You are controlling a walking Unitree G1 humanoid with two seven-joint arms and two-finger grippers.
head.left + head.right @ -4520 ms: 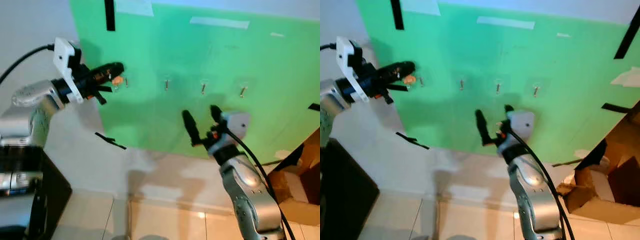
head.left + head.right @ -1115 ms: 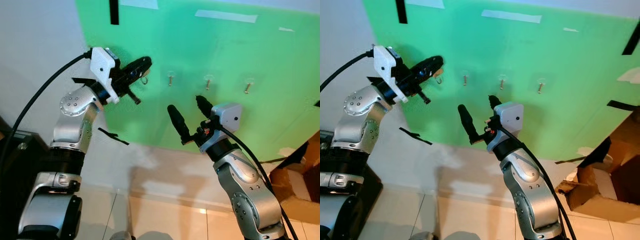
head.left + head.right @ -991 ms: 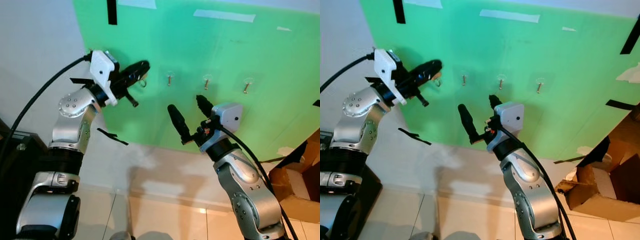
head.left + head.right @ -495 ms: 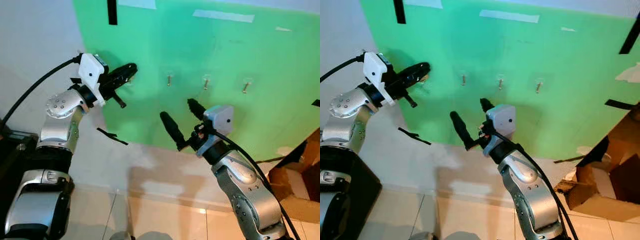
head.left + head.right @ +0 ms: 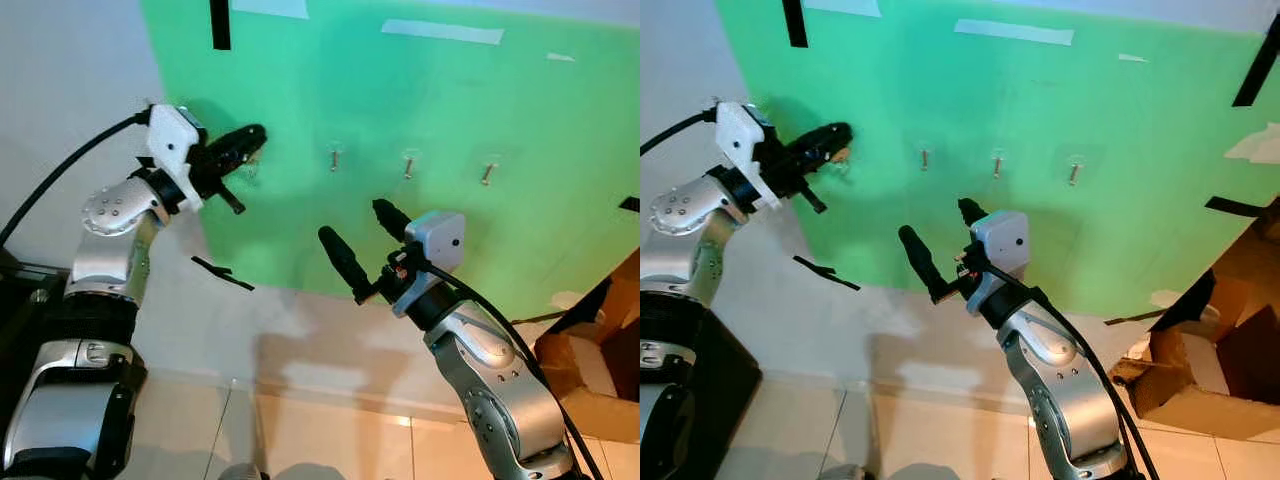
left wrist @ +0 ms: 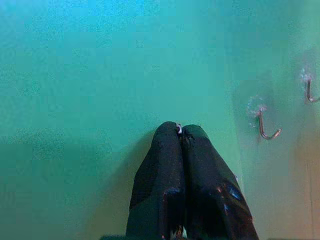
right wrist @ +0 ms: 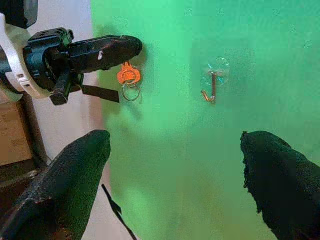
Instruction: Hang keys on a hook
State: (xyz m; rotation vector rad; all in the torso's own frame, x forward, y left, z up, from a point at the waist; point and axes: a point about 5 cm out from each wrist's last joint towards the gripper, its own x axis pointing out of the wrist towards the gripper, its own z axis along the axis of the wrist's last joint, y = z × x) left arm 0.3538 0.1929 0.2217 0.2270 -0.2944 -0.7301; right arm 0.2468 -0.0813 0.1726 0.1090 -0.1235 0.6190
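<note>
A green board [image 5: 450, 110] on the wall carries a row of small metal hooks [image 5: 334, 158]. My left gripper [image 5: 255, 135] is raised to the left end of that row, fingers [image 6: 180, 150] shut on the keys. An orange key tag [image 7: 128, 76] and a ring [image 7: 131, 92] dangle just under its tip, against the board. I cannot tell whether the ring sits on a hook. The nearest bare hook [image 7: 212, 87] is to the right of the tag. My right gripper [image 5: 362, 232] is held open lower down, in front of the board, with nothing in it.
Black tape strips [image 5: 222, 275] and white tape [image 5: 442, 32] are stuck on the board and wall. A cardboard box [image 5: 600, 370] stands at the lower right, and a black cabinet [image 5: 30, 300] at the lower left. Pale floor tiles [image 5: 330, 440] lie below.
My left gripper has moved slightly along the board with the keys, staying by the leftmost hook. The right gripper has drifted slightly left and up, still open.
</note>
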